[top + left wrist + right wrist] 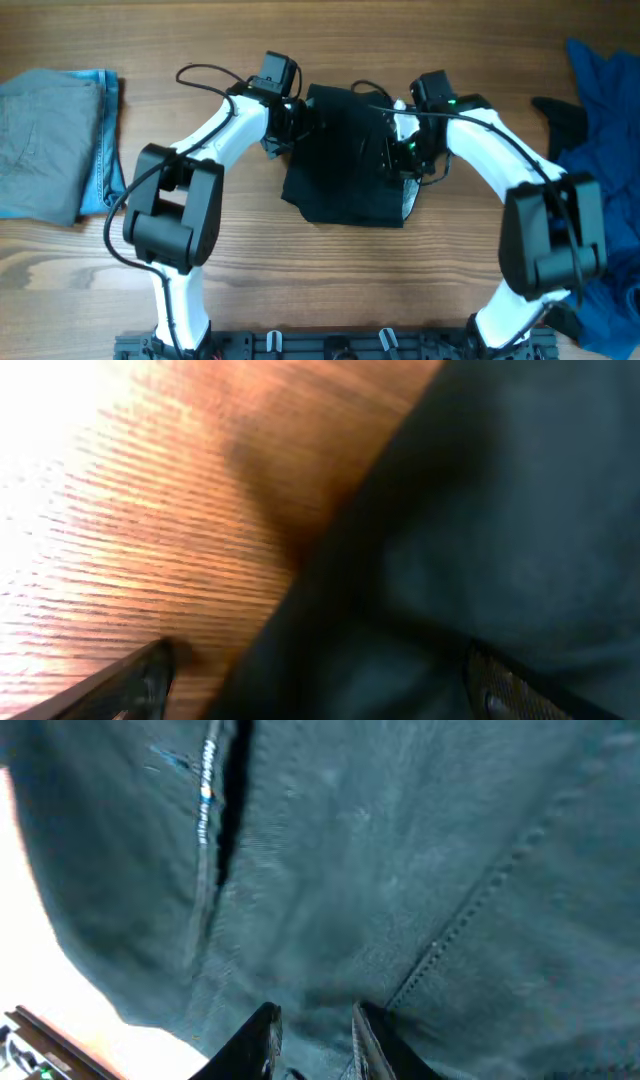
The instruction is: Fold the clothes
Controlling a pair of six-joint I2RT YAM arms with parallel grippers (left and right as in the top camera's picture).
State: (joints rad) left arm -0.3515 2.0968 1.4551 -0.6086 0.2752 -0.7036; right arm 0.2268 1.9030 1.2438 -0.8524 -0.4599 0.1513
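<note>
Left gripper [320,675] spread over black shirt [345,165], right gripper [315,1035] slightly open over it, wooden table [300,290] beneath, grey garment [45,140] far left

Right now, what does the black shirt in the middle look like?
The black shirt is soft, plain cloth with stitched seams, folded into a rough rectangle and lying on the wooden table between the arms. The left gripper, jaws wide, straddles one edge. The right gripper, jaws nearly together, sits at the opposite side.
</note>
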